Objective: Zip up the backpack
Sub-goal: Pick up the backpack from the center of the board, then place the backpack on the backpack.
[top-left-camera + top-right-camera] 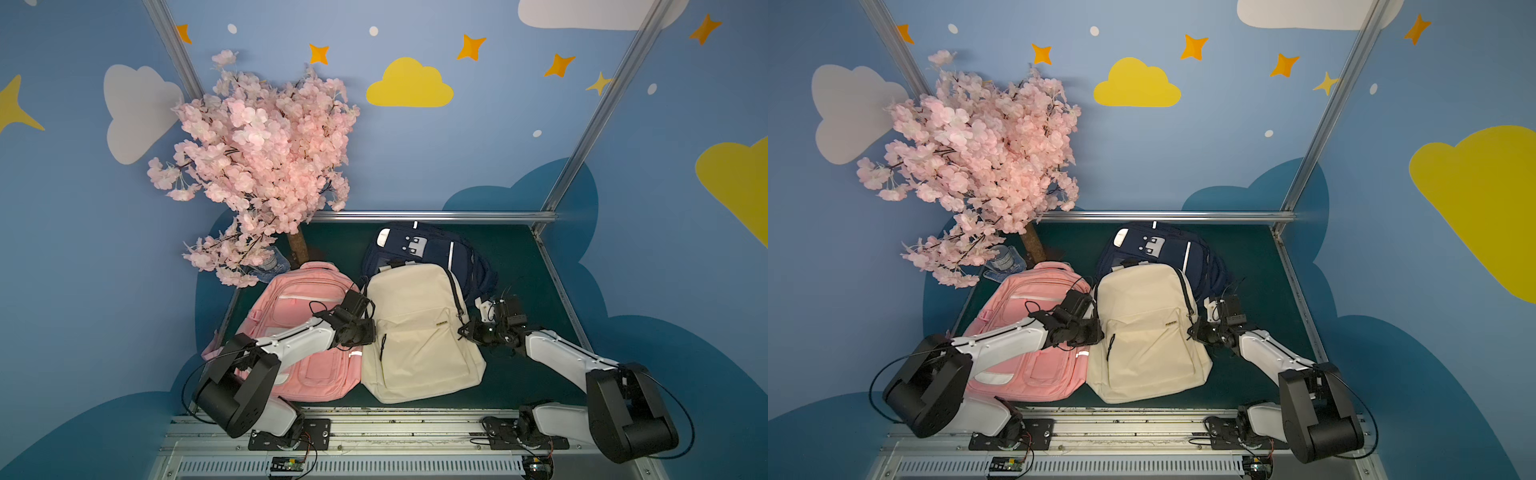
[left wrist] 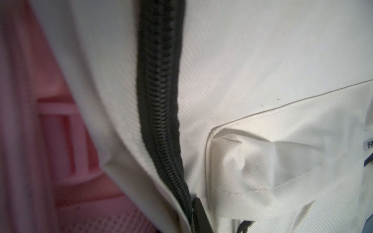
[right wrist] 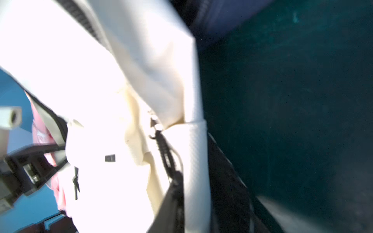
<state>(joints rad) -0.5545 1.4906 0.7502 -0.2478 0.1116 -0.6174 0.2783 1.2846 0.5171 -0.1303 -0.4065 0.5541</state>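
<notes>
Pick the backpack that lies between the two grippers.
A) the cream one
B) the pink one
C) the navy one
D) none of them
A: in a top view the cream backpack lies between the left gripper and the right gripper. The pink backpack lies under the left arm, and the navy backpack lies behind the cream one.

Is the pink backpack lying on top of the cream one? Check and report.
No. In a top view the pink backpack lies beside the cream backpack, not over its front.
</notes>
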